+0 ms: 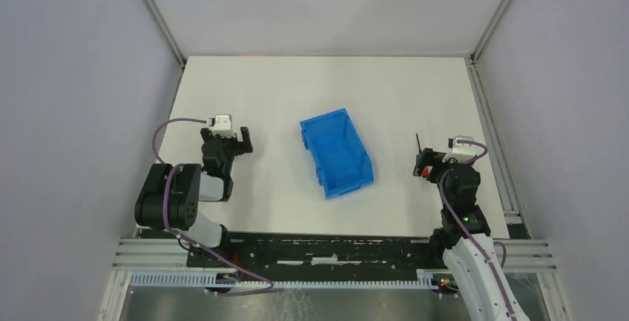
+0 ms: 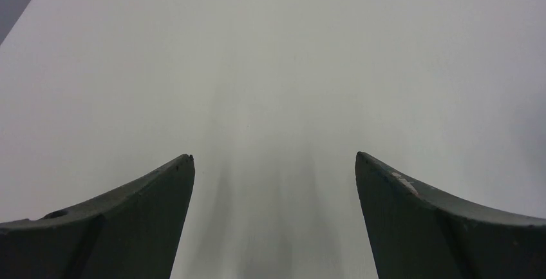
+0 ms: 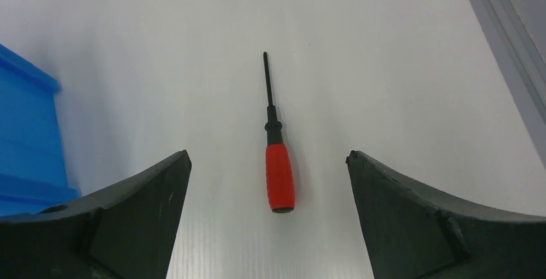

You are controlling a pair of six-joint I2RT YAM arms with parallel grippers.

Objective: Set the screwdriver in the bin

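The screwdriver, with a red handle and a thin black shaft, lies flat on the white table, its shaft pointing away from me. My right gripper is open above it, one finger on each side of the handle and neither touching it. In the top view the screwdriver is at the right with my right gripper over its handle. The blue bin stands open and empty in the middle of the table; its edge also shows in the right wrist view. My left gripper is open and empty over bare table.
The white table is enclosed by grey walls. A metal rail runs along its right edge, close to the screwdriver. The arm bases and a cable track sit at the near edge.
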